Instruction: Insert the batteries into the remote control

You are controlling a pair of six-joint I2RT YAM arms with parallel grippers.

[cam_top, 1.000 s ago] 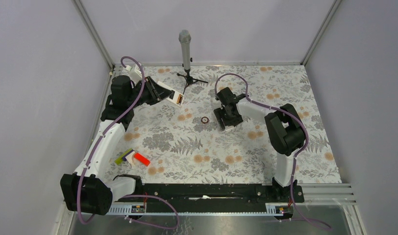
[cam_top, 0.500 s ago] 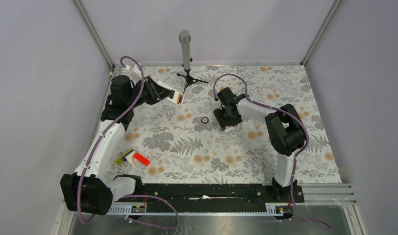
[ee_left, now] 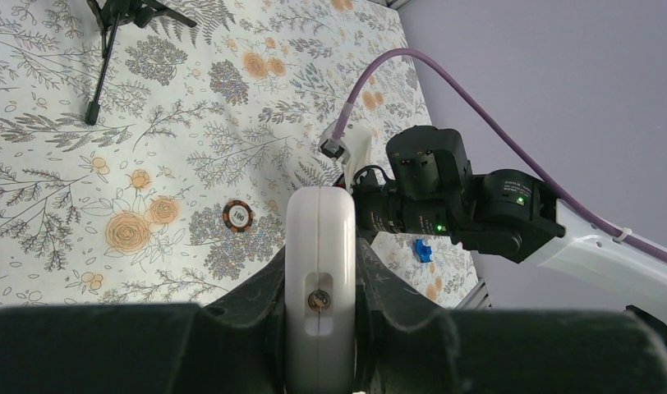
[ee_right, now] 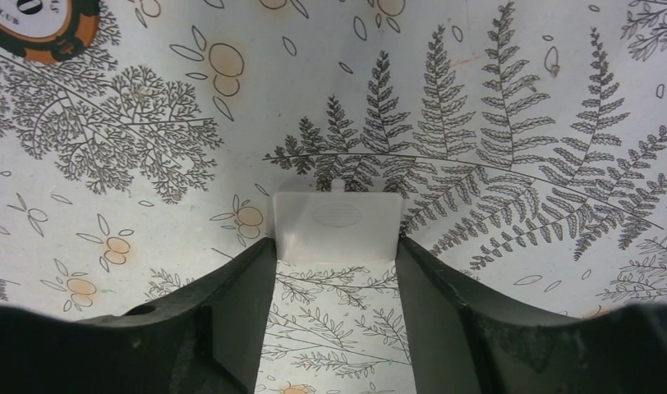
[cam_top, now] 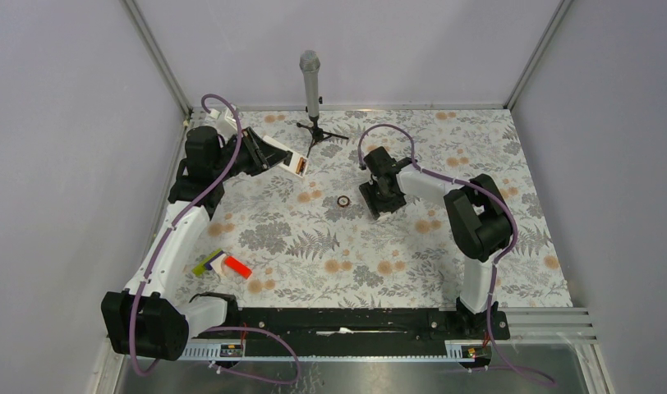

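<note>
The remote control [ee_left: 318, 238], white along its rounded edge with a small slot, is pinched edge-on in the left jaws, above the tabletop's [cam_top: 330, 246] far left. Nearer, a red-and-white block [cam_top: 228, 264] lies by the left edge. At mid-tabletop the right jaws are spread around a flat white plate [ee_right: 336, 227]; whether it is gripped cannot be told. A poker chip [cam_top: 344, 201] lies near them. Bare floral surface is seen toward the right edge, and a microphone stand [cam_top: 312, 90] at the far edge.
</note>
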